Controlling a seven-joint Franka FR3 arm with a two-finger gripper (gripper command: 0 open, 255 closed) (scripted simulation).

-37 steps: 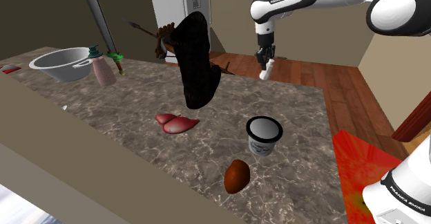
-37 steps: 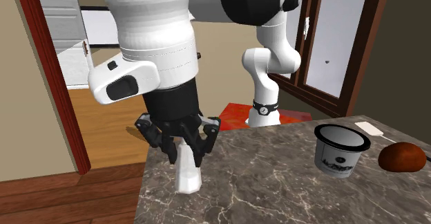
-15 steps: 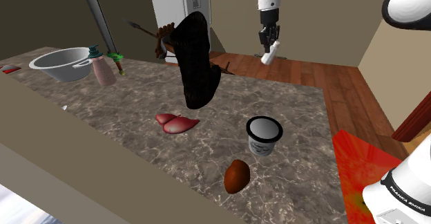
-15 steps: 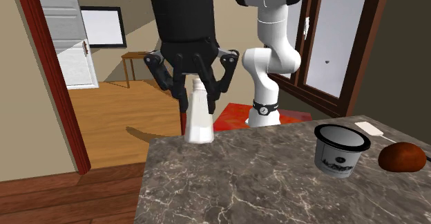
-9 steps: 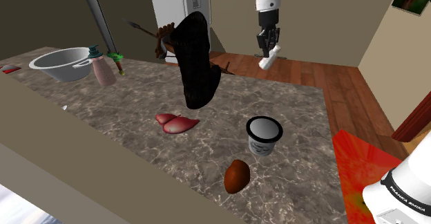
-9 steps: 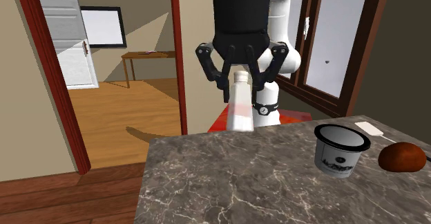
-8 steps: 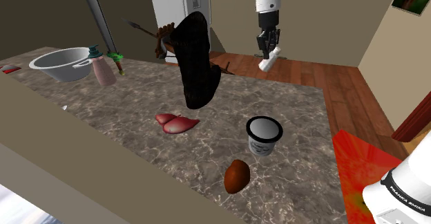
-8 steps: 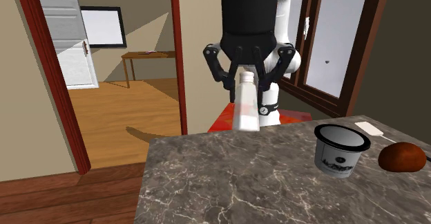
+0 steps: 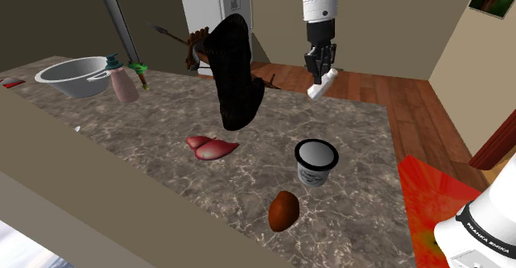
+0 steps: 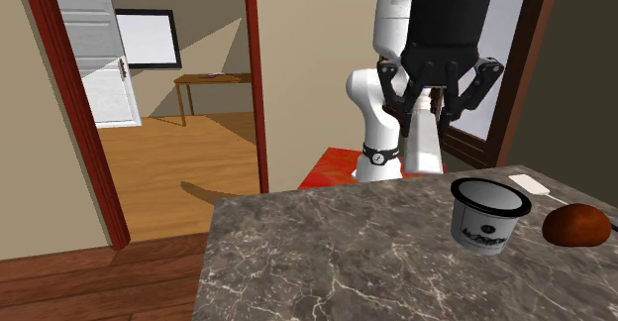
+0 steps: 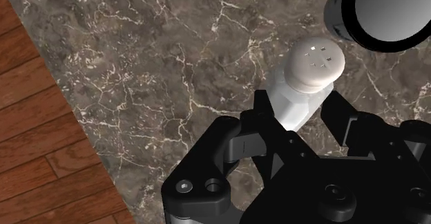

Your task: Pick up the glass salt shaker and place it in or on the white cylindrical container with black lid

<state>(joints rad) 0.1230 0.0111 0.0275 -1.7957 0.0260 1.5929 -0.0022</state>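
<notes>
The salt shaker (image 10: pixel 426 143), drawn plain white, hangs in the air clenched between the two fingers of my pincer (image 10: pixel 432 106), clear of the bench (image 10: pixel 327 269); in the wrist view its dotted end points away from my hand. A second ago it hung off the corner of the bench, well away from the target. Since then I have carried it towards 3 o'clock across the second exterior view, and the white container (image 10: pixel 489 215) with its black rim now stands just at 4 o'clock of it. In the shoulder view the container lies at 6 o'clock of the shaker, with bare bench between them. I judge the carry mostly done: I have yet to centre over the open mouth, lower, and let go. The shaker hangs slightly tilted, so I should descend gently lest it catch the rim.
</notes>
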